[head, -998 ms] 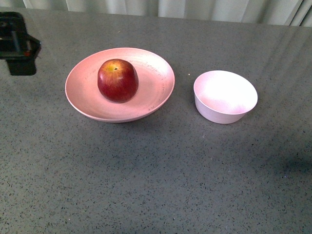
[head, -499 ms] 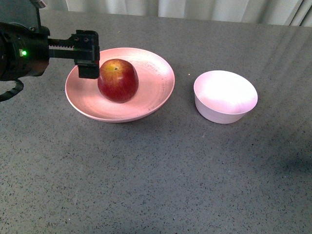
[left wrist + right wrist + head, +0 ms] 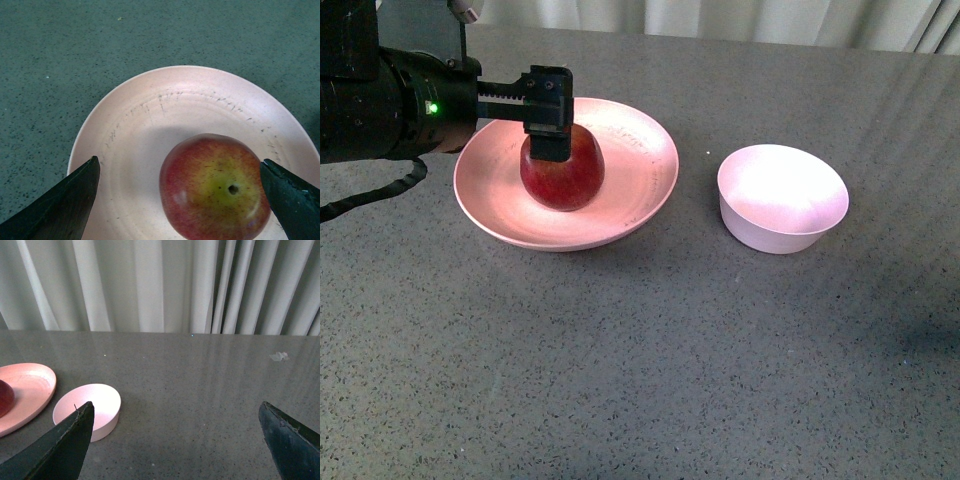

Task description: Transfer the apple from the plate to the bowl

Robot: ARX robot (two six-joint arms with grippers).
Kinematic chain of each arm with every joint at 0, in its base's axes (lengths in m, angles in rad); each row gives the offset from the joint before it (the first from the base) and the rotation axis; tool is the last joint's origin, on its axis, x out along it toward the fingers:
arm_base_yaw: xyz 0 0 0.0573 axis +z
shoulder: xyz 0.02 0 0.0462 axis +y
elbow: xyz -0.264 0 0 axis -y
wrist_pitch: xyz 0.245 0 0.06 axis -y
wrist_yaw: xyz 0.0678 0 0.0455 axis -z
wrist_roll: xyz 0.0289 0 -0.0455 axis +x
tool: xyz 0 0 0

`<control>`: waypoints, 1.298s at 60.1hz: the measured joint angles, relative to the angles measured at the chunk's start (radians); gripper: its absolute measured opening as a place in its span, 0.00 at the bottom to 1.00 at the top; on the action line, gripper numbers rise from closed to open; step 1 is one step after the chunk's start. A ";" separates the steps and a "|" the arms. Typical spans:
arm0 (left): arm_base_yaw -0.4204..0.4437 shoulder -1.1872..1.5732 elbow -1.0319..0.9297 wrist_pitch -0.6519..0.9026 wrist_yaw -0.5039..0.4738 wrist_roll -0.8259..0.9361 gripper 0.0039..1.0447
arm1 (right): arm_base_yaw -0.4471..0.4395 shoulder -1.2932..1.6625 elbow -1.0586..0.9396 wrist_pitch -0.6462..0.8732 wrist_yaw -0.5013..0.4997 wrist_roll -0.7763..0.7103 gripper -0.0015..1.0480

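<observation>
The dark red apple (image 3: 565, 175) rests left of centre on the salmon pink plate (image 3: 645, 185). The pale pink bowl (image 3: 782, 195) stands to the plate's right, with nothing in it. My left gripper (image 3: 550, 135) hovers open over the apple, one black finger in front of the apple's top. In the left wrist view the apple (image 3: 215, 187) lies between the spread fingers, close to one finger (image 3: 290, 200) and far from the other, on the plate (image 3: 135, 135). My right gripper (image 3: 176, 410) is open and holds nothing, well away from the bowl (image 3: 87, 407).
The grey speckled table (image 3: 650, 360) stretches wide in front of the dishes. Pale curtains (image 3: 160, 285) hang behind its far edge. The left arm's black body (image 3: 380, 100) fills the far left. The right arm is outside the front view.
My left arm has swung in from the table's left edge to the right and now has its open gripper over the apple. Apple, plate and bowl have not moved.
</observation>
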 joint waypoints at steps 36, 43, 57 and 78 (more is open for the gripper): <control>-0.025 0.071 0.062 -0.010 0.045 -0.014 0.92 | 0.000 0.000 0.000 0.000 0.000 0.000 0.91; -0.026 0.092 0.067 -0.010 0.051 -0.014 0.92 | 0.000 0.000 0.000 0.000 0.000 0.000 0.91; -0.026 0.130 0.077 -0.024 0.056 -0.016 0.92 | 0.000 0.000 0.000 0.000 0.000 0.000 0.91; -0.029 0.154 0.102 -0.043 0.051 -0.023 0.92 | 0.000 0.000 0.000 0.000 0.000 0.000 0.91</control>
